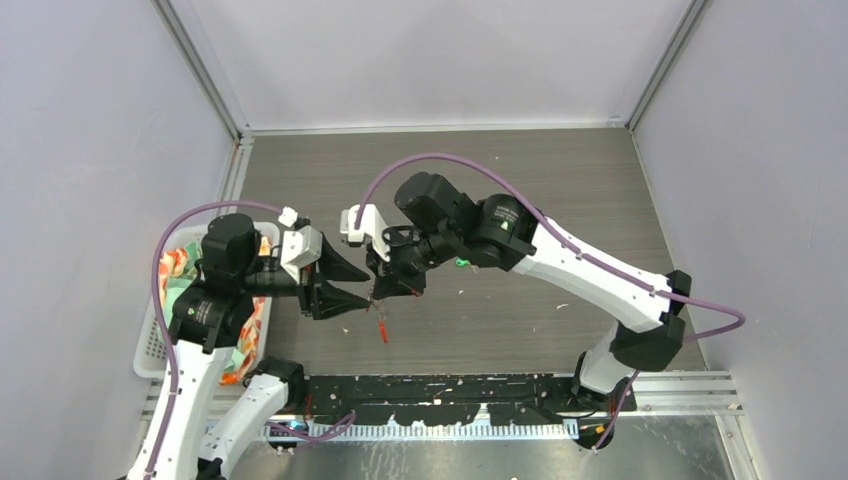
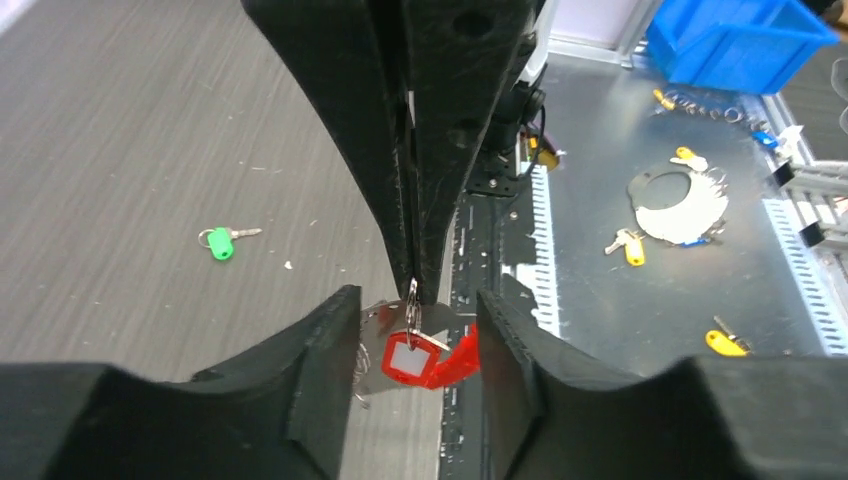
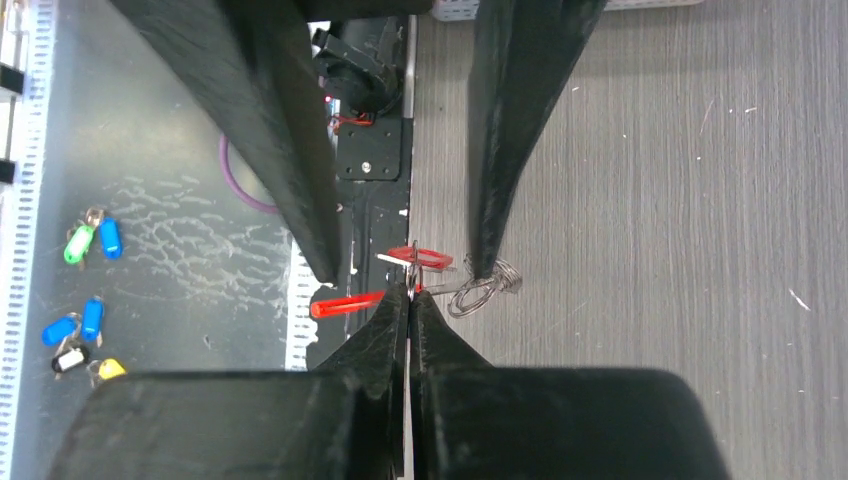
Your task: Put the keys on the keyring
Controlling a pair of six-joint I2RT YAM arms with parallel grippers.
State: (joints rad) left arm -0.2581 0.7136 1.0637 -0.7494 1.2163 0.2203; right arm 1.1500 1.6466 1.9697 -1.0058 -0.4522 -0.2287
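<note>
My right gripper (image 1: 378,293) (image 3: 410,290) is shut on a small metal ring of the keyring (image 2: 412,300) and holds it above the table. The key with the red-and-white tag (image 2: 408,358) hangs from that ring. The red strip (image 2: 462,358) (image 3: 345,303) and a silver wire loop (image 3: 480,290) hang with it. My left gripper (image 1: 362,285) (image 2: 418,310) is open, with one finger on each side of the hanging bundle. The loop is close to one left fingertip (image 3: 485,265). The green-headed key (image 2: 220,243) (image 1: 462,263) lies apart on the table.
A white basket (image 1: 150,340) with colourful cloth stands at the left. A black rail (image 1: 450,390) runs along the near edge. Beyond it, a metal shelf holds a blue bin (image 2: 740,40) and several loose tagged keys (image 2: 630,245) (image 3: 85,240).
</note>
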